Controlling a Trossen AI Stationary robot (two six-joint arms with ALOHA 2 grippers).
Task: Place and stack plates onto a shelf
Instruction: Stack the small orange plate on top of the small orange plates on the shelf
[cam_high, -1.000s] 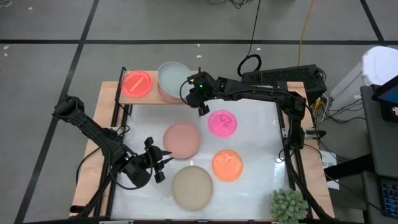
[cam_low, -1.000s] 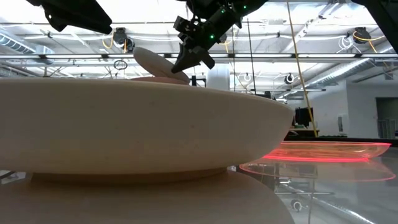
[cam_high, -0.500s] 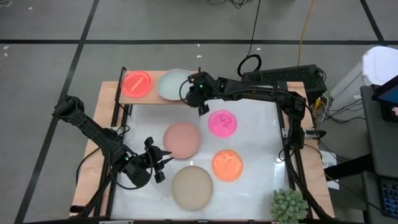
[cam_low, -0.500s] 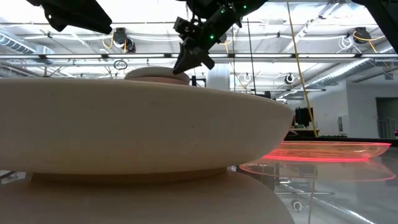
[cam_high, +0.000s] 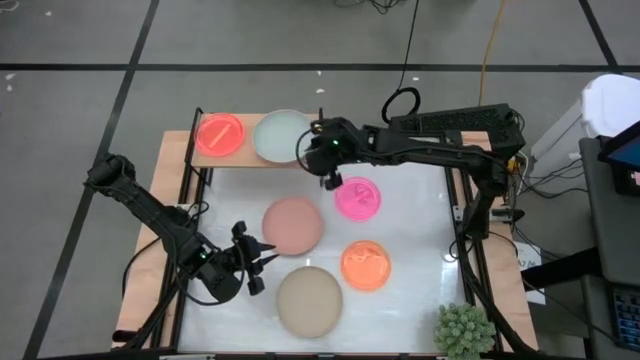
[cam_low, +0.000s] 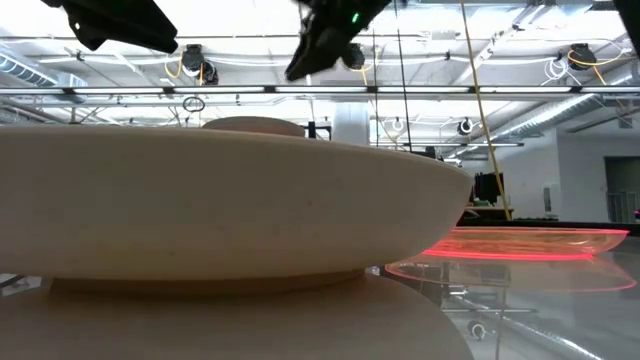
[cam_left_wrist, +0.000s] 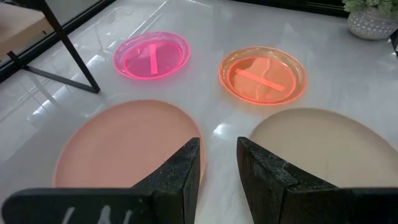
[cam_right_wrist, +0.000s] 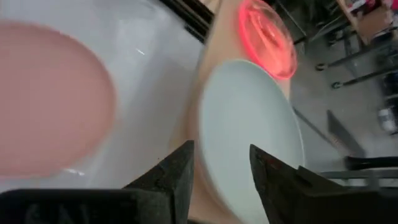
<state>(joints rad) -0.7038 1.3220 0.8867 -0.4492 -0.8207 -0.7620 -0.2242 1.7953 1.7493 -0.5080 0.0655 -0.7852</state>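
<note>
1. Now my right gripper (cam_high: 331, 181) hangs with jaws apart and empty; grey plate (cam_high: 281, 135) lies flat on the shelf (cam_high: 178, 148) at its 10 o'clock.
2. Neon pink plate (cam_high: 357, 197) sits just at its 4 o'clock, nearest pick.
3. Left gripper (cam_high: 262, 270), jaws slightly apart, idles at the dusty-pink plate's (cam_high: 292, 224) 7 o'clock.

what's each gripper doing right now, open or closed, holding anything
Left gripper: fingers slightly apart, holding nothing, above the dusty-pink plate.
Right gripper: open, empty, by the grey plate on the shelf.

The right dark two-finger gripper (cam_high: 330, 183) is hanging at the end of its arm stretched across the far side with its fingers apart and empty, while the left dark two-finger gripper (cam_high: 262, 270) is waiting well above the table near the front, slightly parted.
</note>
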